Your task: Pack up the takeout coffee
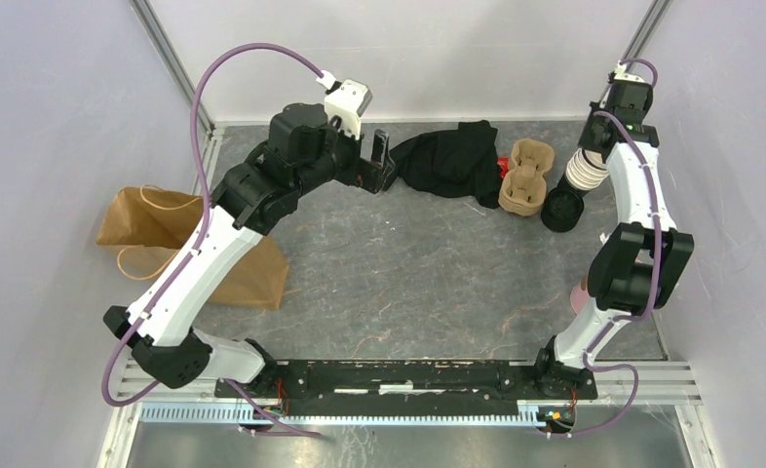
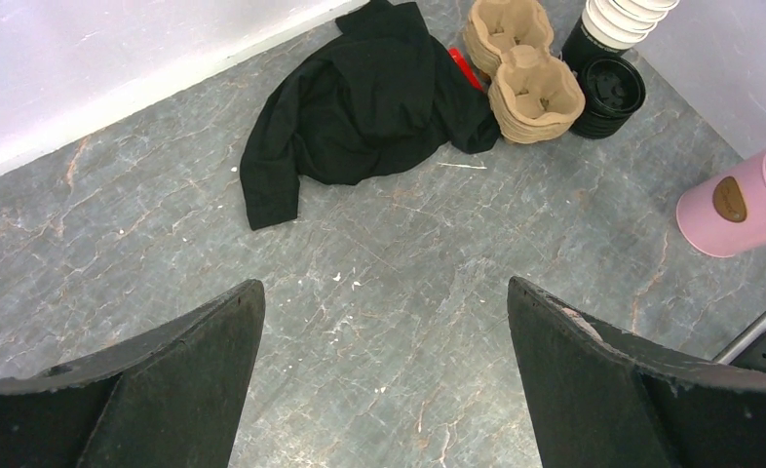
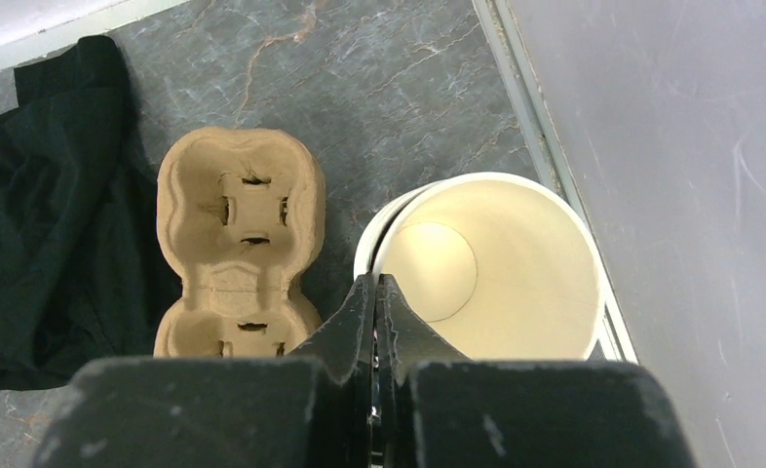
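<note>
A: Quick pass. What is the left gripper point(image 2: 384, 288) doing?
B: Hanging over the bare table point(image 1: 399, 273), upper middle of the overhead view. Its fingers point(image 2: 165, 390) are spreading wide and gripping nothing. It is pointing toward the black cloth point(image 2: 360, 107), which is lying bunched up near the back wall.
A: Right gripper point(image 3: 376, 285)?
B: Sitting at the upper right of the overhead view, pointing down at the stack of lidless cups point(image 3: 496, 263). Its fingers are pressing fully together, tips right at the left rim of the top cup. Whether the paper wall is caught between them, I cannot tell.
A: Is the stack standing upright?
B: Looking upright, yes. The cream inside is showing in the right wrist view, and the top cup is sitting slightly off-centre in the one below.
A: What is lying around it?
B: A pulp cup carrier point(image 3: 189, 224) is sitting just left of the stack, right against the cloth's edge. A pile of black lids point(image 2: 608, 93) is sitting just beside the carrier and the stack. A pink tub point(image 2: 740, 200) is showing at the right edge of the left wrist view. A brown paper bag point(image 1: 155, 219) is lying at the middle left overhead, partly under the left arm.
A: And the lidded coffee cups?
B: Cannot tell where. None of the three views is showing a capped cup.
</note>
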